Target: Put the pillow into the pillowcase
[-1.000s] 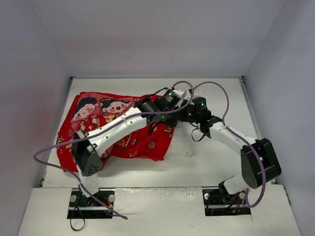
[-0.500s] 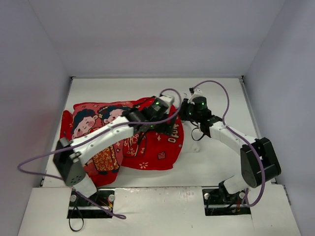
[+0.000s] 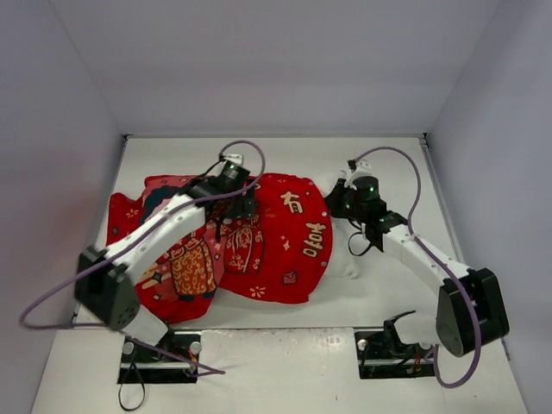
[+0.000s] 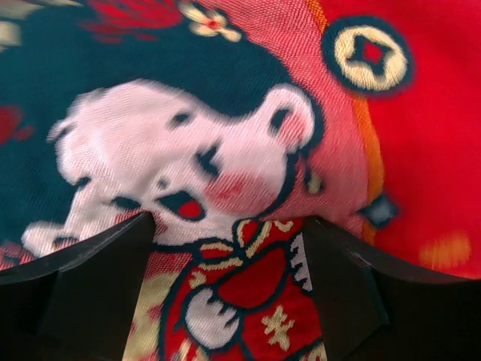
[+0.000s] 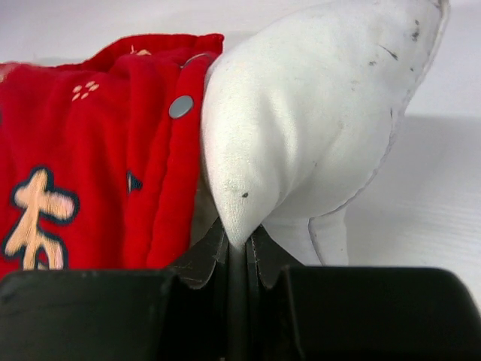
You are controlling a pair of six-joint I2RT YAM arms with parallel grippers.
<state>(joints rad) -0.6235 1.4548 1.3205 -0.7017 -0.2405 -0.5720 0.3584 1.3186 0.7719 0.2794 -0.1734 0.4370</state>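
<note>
Overhead first. Shows the pillowcase (image 3: 285, 250) spread print-up over the left and middle of the desk (image 3: 172, 159), plump enough to judge it mostly filled. Shows the left arm (image 3: 164, 228) reaching over the far half, above the printed figures, and the right arm (image 3: 414, 250) reaching to the cover's right edge, with a sliver of white showing there.

Next, the left wrist. Looks straight down on a cartoon figure's face (image 4: 188, 165), close beneath. Finds the left jaws wide apart, black fingers (image 4: 90, 286) at either lower corner, holding nothing. Cannot tell whether touching the cloth.

Then the right wrist. Finds the right jaws together, clamped on a pinch of the pillow (image 5: 316, 113) at its white corner, just beside the cover's open hem and a snap button (image 5: 180, 106). Puts that corner outside, the rest hidden within the red.

Probably the last stuffing step. To do it well:
- Bring the left jaws to the hem near the snap and pinch red cloth only.
- Lift the mouth open.
- Push the white corner inward with the right jaws, low along the desk.
- Let go only once past the hem.
- Avoid dragging cover and pillow together.
</note>
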